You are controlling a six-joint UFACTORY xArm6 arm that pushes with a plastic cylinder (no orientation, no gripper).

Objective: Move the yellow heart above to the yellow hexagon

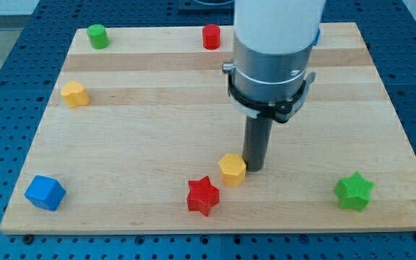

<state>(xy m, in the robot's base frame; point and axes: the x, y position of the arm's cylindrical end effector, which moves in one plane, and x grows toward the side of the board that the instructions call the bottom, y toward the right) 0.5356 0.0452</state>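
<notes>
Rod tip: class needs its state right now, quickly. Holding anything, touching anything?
My tip: no gripper, holds nothing; it sits against the view's right side of the yellow hexagon, contact likely. The yellow heart is far away.

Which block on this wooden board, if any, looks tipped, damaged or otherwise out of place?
Nothing stands out. The yellow heart, yellow hexagon, red star, green star and blue cube all sit flat and intact; my tip stands beside the hexagon.
</notes>
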